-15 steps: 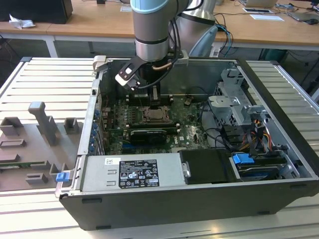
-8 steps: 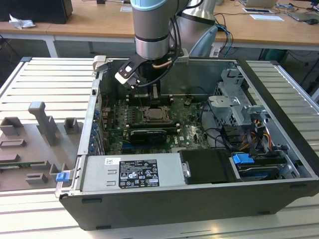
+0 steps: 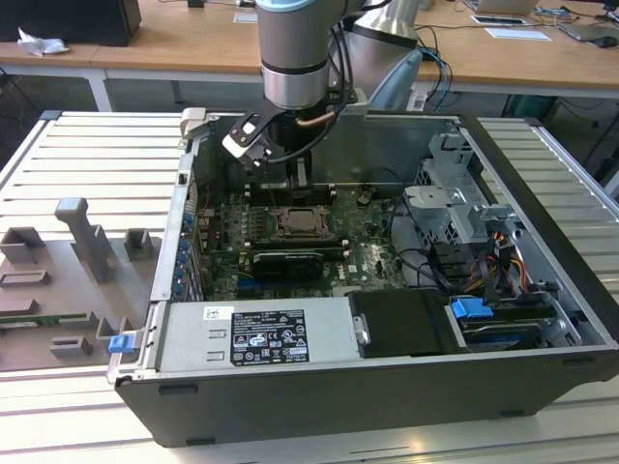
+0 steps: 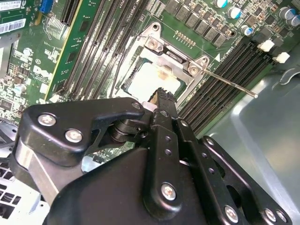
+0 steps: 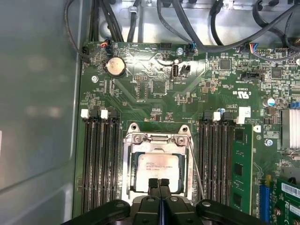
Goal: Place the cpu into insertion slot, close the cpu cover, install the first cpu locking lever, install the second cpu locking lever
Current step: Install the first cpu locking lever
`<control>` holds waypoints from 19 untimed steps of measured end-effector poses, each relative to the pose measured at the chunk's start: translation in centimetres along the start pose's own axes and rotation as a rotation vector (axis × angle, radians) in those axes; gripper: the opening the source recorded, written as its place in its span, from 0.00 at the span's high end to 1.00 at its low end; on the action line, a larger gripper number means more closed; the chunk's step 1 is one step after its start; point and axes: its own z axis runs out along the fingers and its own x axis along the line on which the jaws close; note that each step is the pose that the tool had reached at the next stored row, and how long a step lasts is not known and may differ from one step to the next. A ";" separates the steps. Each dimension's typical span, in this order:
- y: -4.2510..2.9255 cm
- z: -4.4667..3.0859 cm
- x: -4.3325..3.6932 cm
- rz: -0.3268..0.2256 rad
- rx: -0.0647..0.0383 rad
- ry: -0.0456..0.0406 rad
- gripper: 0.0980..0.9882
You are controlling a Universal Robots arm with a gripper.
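— Cpu (image 5: 158, 166): where does it sit?

— Down in the insertion slot (image 5: 126, 183) on the green circuit board (image 5: 154, 101). In the exterior view that spot is just left of centre, a little above the middle of the frame, inside the open computer case (image 3: 542, 193).

— And the cpu cover (image 5: 159, 140)?

— It lies flat over the slot, and the pale metal top shows through its cut-out centre.

— What about the gripper (image 5: 159, 182)?

— Its two black fingertips (image 4: 162, 96) are pressed together with nothing between them, and they hang over one edge of the pale top. I cannot tell whether they touch it. The arm (image 3: 295, 48) comes down from the top centre of the exterior view.

— Any lever?

— A thin metal rod (image 4: 232, 84) leaves one corner of the cover and slants out across the black memory slots (image 5: 101, 159) beside it.

— Farther out?

— A round coin battery (image 5: 116, 66) sits on the board, well apart from the slot. A grey power supply box (image 3: 256, 333) fills the lower centre of the exterior view. A grey fixture block (image 3: 82, 232) stands on the ribbed table (image 3: 77, 145) toward the exterior view's left.
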 end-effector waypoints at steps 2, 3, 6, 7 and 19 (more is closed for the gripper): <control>0.01 -0.17 0.00 0.000 0.000 0.0000 0.99; 0.03 -0.32 0.00 0.000 0.000 0.0000 0.99; 0.05 -0.62 0.01 0.000 0.000 0.0000 0.99; 0.06 -0.70 0.01 0.000 0.000 0.0000 0.99; 0.12 -1.49 0.02 0.000 0.000 0.0000 0.99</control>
